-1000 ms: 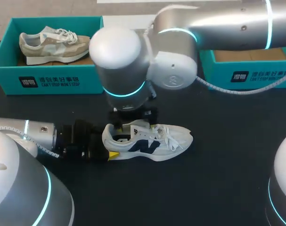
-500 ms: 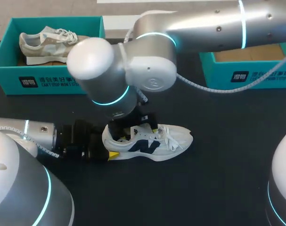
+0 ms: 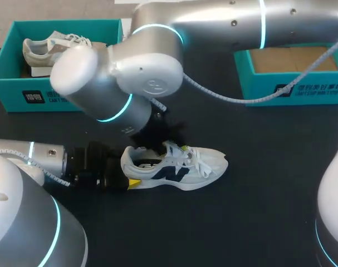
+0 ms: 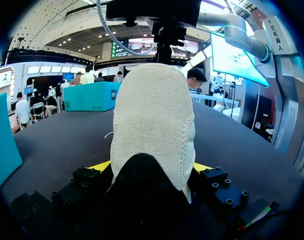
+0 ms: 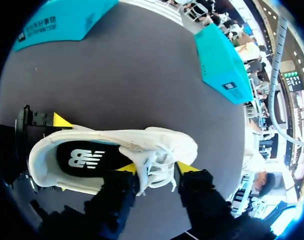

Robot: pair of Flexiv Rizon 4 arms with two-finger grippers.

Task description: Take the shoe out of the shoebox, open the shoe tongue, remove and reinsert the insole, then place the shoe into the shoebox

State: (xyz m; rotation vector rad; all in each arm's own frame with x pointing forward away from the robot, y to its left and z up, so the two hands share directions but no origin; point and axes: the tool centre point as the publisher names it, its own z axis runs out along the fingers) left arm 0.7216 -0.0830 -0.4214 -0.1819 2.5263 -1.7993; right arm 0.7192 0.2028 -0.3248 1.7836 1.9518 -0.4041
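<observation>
Sneaker station, mid-task. The white lace-up sneaker (image 3: 180,169) with navy side logo is out of its box and sits upright near the centre of the black table (image 3: 258,222), heel at 9 o'clock and toe at 3 o'clock. So you can count the first step as done. Your left gripper (image 4: 150,170) comes in low from 9 o'clock and is closed on the heel, one yellow tip on each side. Your right gripper (image 5: 156,170) reaches down from 11 o'clock over the throat of the shoe, still closing around the shoe tongue (image 3: 173,150) and some lace, which looks pulled up. Judged from that, opening the tongue is the step in hand. The black insole (image 5: 86,157) with white logo lies flat inside, so removal and reinsertion are both left. The open teal cardboard shoebox (image 3: 291,89) at 2 o'clock shows only its bare brown floor, and the return is not yet done. A second teal shoebox (image 3: 57,94) at 10 o'clock holds a beige suede sneaker (image 3: 63,50).
</observation>
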